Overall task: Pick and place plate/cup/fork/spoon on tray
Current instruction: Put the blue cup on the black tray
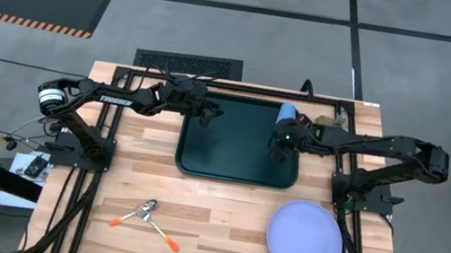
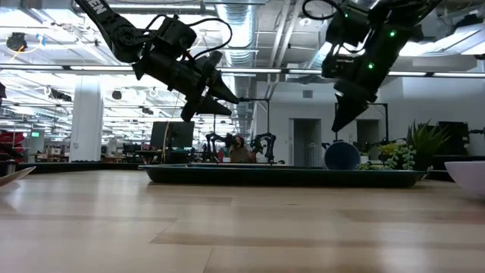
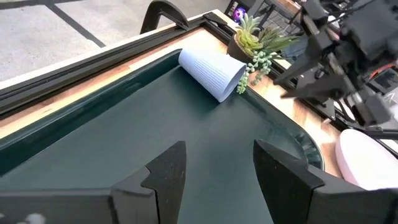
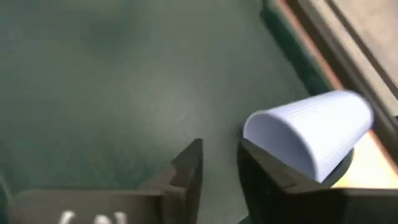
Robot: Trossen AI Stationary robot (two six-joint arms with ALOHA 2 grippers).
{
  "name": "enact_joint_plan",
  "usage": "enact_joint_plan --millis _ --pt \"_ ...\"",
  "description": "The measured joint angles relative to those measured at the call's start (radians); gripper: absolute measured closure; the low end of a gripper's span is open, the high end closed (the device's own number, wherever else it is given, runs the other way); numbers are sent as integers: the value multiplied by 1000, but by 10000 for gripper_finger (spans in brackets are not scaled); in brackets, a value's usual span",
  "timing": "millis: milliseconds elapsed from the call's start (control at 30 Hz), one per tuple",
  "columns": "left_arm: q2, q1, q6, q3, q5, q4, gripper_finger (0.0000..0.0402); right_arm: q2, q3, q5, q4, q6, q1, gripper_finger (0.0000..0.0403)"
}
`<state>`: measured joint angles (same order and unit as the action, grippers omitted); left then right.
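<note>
The dark tray point(image 1: 201, 164) lies at the table's far middle. The blue cup point(image 1: 286, 113) lies on its side in the tray's far right corner; it also shows in the left wrist view point(image 3: 210, 73) and the right wrist view point(image 4: 311, 134). My right gripper point(image 1: 277, 148) hangs over the tray just near of the cup, fingers pointing down, a narrow gap between them point(image 4: 221, 155), empty. My left gripper point(image 1: 207, 116) hangs open and empty over the tray's far left part point(image 3: 217, 155). The plate point(image 1: 305, 239) lies on the table at the near right. The fork and spoon point(image 1: 146, 216) lie at the near left with metal ends together.
A small potted plant point(image 1: 328, 122) stands just beyond the tray's far right corner, close to the cup. The tray's middle and left floor point(image 3: 124, 124) is bare. Bare wood lies between the cutlery and the plate.
</note>
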<state>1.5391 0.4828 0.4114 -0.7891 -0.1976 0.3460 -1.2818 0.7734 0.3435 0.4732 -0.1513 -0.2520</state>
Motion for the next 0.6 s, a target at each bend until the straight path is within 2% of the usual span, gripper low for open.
enact_joint_plan --millis 200,367,600 --pt "0 -5 -12 0 -5 -22 228 -46 0 -25 12 20 45 198" --pt "0 -6 -44 0 -6 -54 228 -48 48 -21 25 160 75 177" --pt "0 -6 -58 1 3 -68 228 -46 245 294 277 262 135 185"
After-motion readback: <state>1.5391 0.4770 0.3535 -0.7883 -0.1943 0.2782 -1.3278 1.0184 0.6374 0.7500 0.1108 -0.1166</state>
